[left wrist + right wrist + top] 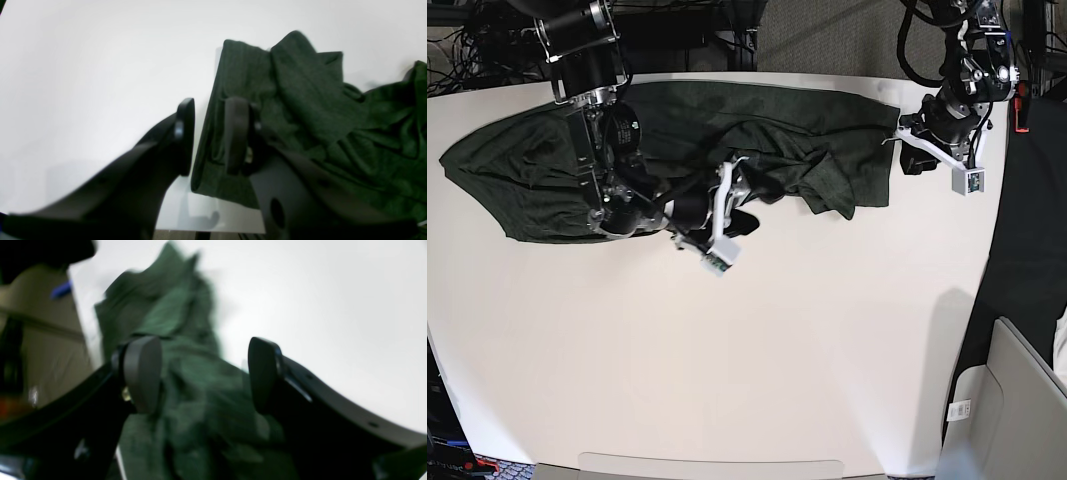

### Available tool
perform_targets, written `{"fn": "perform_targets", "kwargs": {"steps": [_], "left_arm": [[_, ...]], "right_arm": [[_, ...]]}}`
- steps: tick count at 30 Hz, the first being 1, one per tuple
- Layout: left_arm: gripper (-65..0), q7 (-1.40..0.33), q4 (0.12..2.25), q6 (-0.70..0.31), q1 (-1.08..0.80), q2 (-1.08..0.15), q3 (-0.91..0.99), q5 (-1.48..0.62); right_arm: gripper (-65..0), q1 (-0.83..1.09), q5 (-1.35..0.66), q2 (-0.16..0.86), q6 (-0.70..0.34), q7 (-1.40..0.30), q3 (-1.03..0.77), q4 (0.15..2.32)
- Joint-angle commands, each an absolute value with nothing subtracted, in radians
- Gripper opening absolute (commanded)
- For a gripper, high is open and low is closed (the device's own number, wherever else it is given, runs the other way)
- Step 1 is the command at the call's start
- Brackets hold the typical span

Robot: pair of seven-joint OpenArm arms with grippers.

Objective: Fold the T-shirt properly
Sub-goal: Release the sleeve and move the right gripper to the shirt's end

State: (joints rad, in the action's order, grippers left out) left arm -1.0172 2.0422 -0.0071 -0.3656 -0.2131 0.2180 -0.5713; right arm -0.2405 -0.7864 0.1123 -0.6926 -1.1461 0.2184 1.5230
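Right gripper (203, 373) spread wide over bunched T-shirt (186, 396), pinching nothing; left gripper (208, 136) part-open beside the hem. Risk: grabbing several layers, folding crooked.

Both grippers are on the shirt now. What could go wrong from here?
1. The T-shirt lies bunched in ridges, not flat; folding now would likely lock creases in.
2. The right gripper is open over crumpled cloth, so closing may pinch several layers.
3. The left gripper straddles the shirt's edge by the table rim; a pull that way might drag cloth off.
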Motion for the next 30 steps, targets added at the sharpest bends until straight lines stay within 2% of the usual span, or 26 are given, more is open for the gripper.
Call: {"fn": "perform_targets", "kwargs": {"steps": [1,7,15,30], "left_arm": [[-49.5,-0.997,2.061,-0.01,-0.363,-0.222,0.222,-0.576],[-49.5,-0.997,2.061,-0.01,-0.361,-0.222,0.217,-0.576],[-49.5,-0.997,2.061,-0.01,-0.358,-0.217,0.214,-0.576],[-49.5,-0.997,2.061,-0.01,-0.361,-0.22,0.216,-0.576]], "right_arm": [[-25.8,-0.254,-0.805,0.14,-0.698,-1.129,0.18,1.546],[-31.2,-0.216,-0.805,0.271,-0.698,-1.125,0.024,1.583],[-31.5,-0.24,-0.789,0.38,-0.698,-1.125,-0.004,1.572],[-31.5,-0.28,-0.414,0.389,-0.698,-1.124,0.001,1.529]]}}
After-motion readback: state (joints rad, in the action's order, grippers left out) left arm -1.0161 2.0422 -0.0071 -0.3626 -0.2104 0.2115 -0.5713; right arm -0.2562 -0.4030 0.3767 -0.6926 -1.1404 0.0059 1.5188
